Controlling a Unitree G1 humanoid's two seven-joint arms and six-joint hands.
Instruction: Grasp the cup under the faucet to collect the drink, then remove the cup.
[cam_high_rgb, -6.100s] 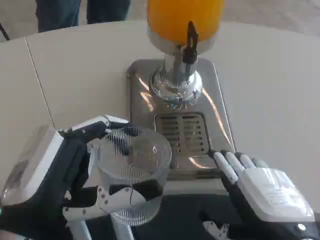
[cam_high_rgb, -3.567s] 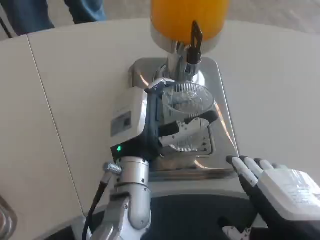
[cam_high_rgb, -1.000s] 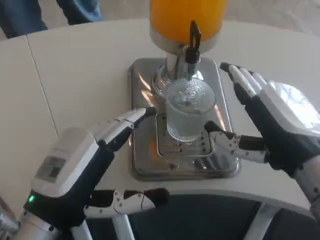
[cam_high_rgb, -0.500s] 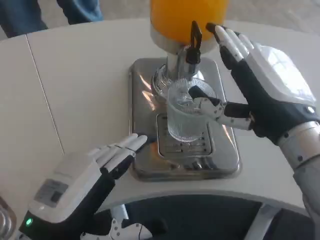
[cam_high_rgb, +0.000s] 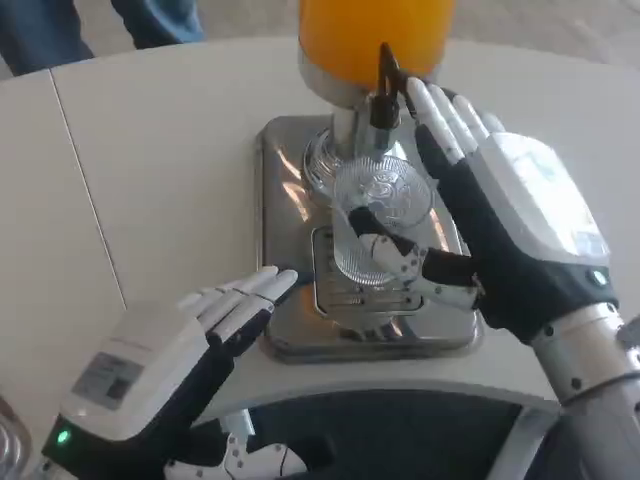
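A clear ribbed cup (cam_high_rgb: 372, 215) stands upright on the drip grate (cam_high_rgb: 345, 300) of the steel dispenser base (cam_high_rgb: 285, 165), right under the black faucet lever (cam_high_rgb: 384, 72). It looks empty. My right hand (cam_high_rgb: 505, 230) is at the cup's right side. Its fingers (cam_high_rgb: 440, 110) stretch straight up past the rim to just right of the lever, and its thumb (cam_high_rgb: 395, 262) lies across the cup's lower front. My left hand (cam_high_rgb: 170, 365) hovers at the near left of the base with fingers spread and nothing in it.
The dispenser's tank of orange juice (cam_high_rgb: 370, 30) rises at the top centre above the faucet. White table (cam_high_rgb: 150, 150) spreads to the left and right of the base. A person's legs (cam_high_rgb: 60, 25) stand beyond the table's far left edge.
My right hand has moved left and higher, closing in on the cup; its thumb now crosses the cup's front and its fingertips sit by the lever. The left hand has let go of the cup.
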